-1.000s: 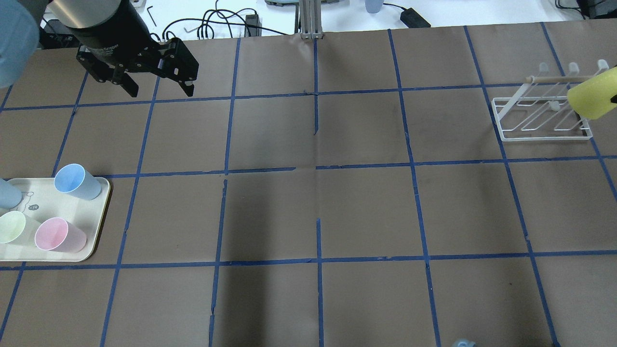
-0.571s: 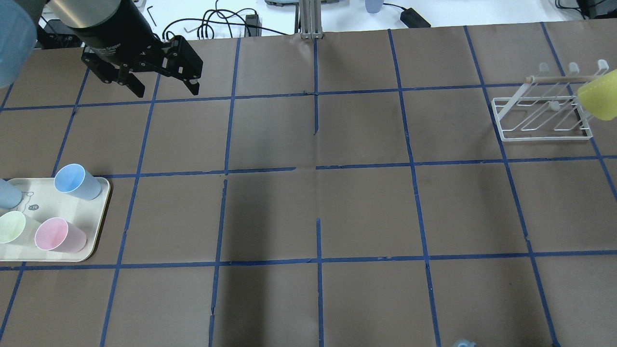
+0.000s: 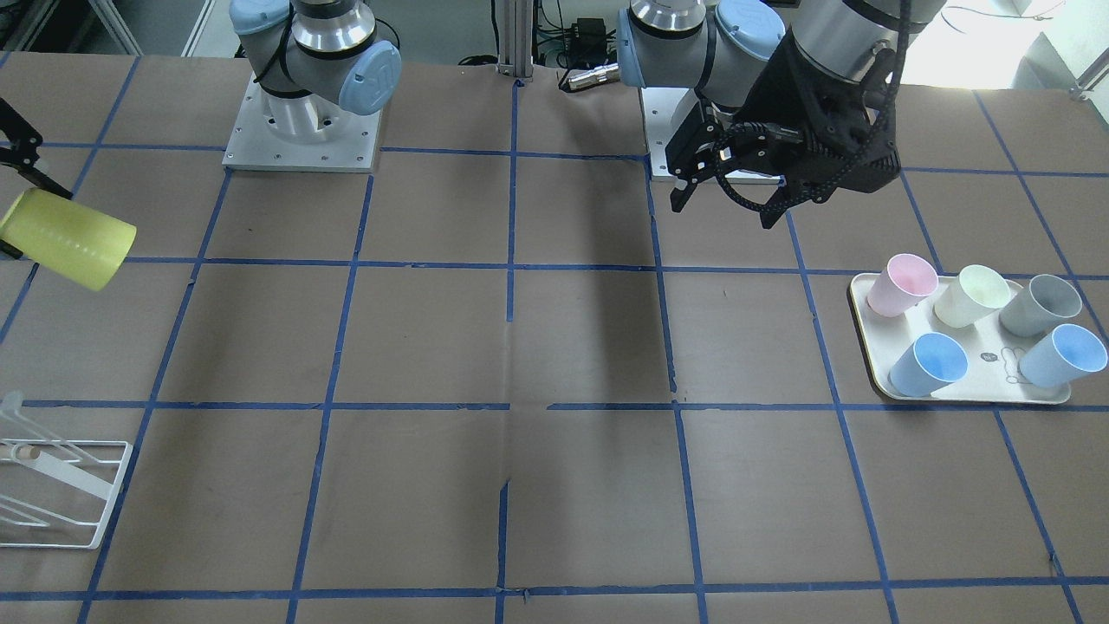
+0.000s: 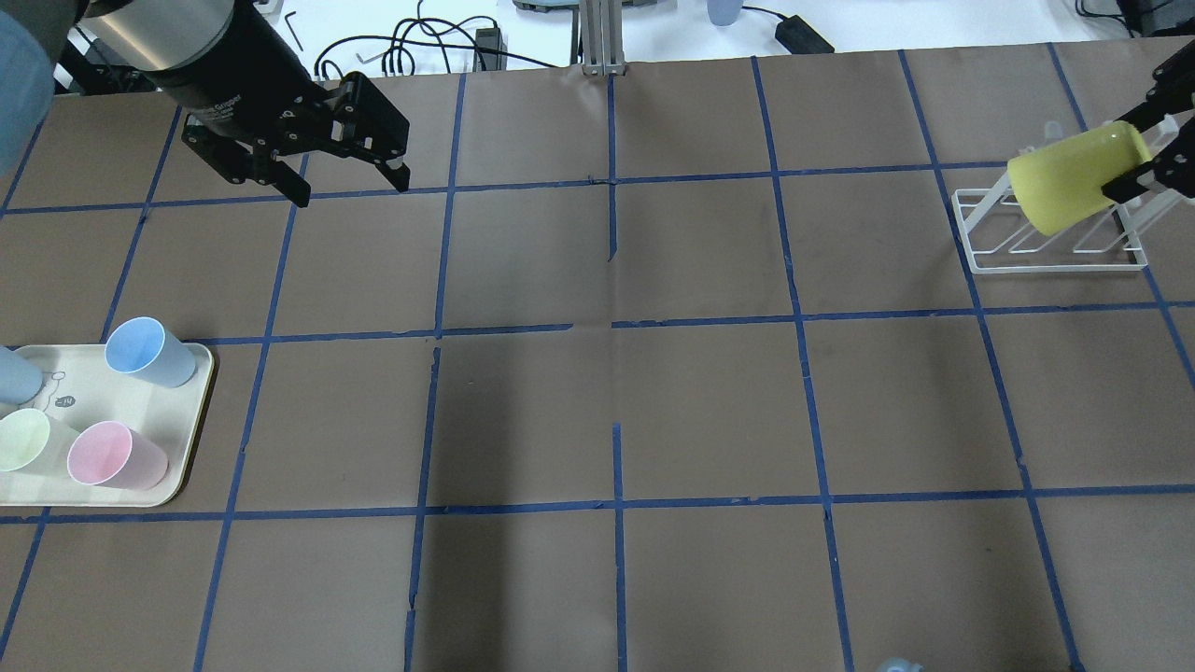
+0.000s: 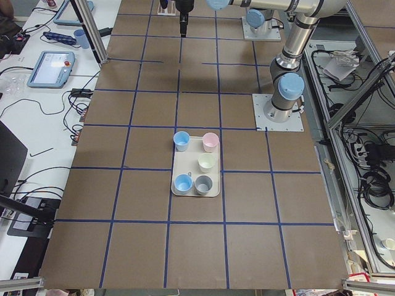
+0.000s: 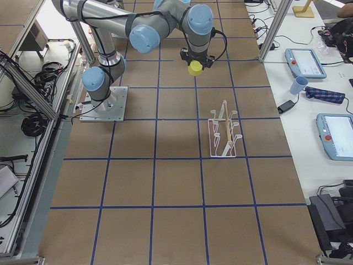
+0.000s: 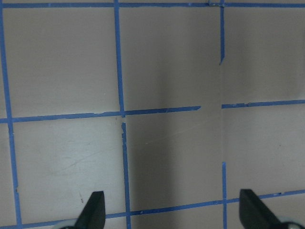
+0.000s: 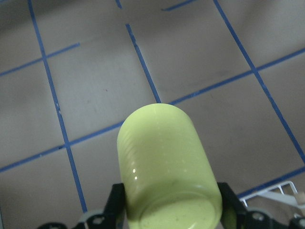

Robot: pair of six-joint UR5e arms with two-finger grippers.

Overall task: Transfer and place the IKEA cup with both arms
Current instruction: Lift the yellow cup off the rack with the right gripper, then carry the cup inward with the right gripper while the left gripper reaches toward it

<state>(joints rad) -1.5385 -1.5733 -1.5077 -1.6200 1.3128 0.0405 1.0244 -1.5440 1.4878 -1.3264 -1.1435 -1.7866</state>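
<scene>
The cup (image 4: 1074, 191), clamped sideways in the right gripper (image 4: 1125, 159), has swung in from the table's right edge toward the centre. The left gripper (image 4: 351, 191), wide open and empty, has edged inward too, so this looks like the approach to a handover. The cup hangs in the air near the rack (image 4: 1055, 269). The table (image 4: 616, 401) is brown with blue tape lines, a tray (image 4: 140, 497) of pastel cups sits far left, and cables (image 4: 411, 47) lie beyond.

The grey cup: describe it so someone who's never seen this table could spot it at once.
Look at the beige tray on the robot's left side of the table, holding five cups. In the row of three nearer the robot, the grey cup is the outermost, and the only grey one among pink, cream and blue.
</scene>
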